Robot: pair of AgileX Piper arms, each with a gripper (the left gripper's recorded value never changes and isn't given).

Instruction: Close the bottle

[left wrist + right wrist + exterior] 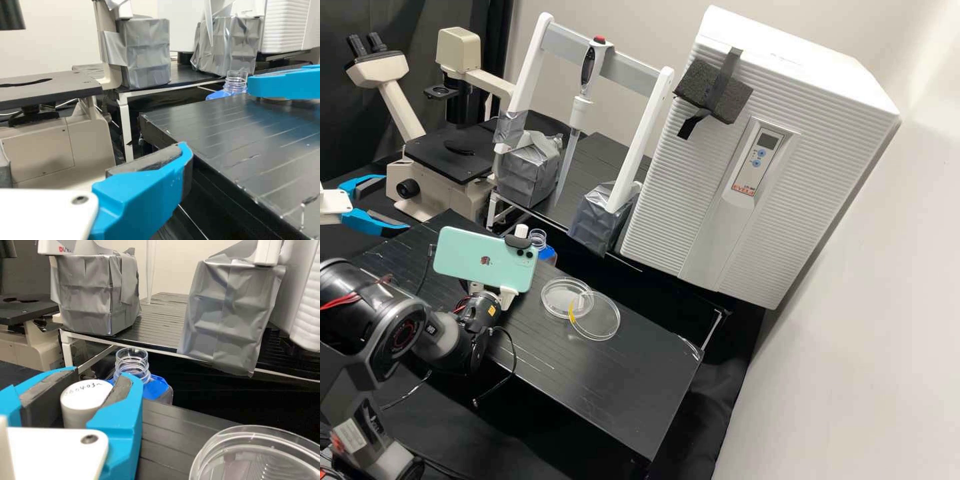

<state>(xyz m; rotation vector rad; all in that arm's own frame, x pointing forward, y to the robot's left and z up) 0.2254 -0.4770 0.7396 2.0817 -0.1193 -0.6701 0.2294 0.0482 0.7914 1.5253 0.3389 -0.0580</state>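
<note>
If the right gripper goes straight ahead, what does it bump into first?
Probably the open bottle, standing just ahead of the right gripper and the white cap it holds; how far off is hard to judge.

This is a laboratory. A microscope (420, 153) stands behind the black desk (620, 380), and a pipette (577, 113) hangs in a white stand (613, 67). Two petri dishes (597, 323) lie overlapping on the desk, near a small clear bottle (539, 239). A white ribbed machine (720, 200) with a small control panel (757, 163) stands to the right.
</note>
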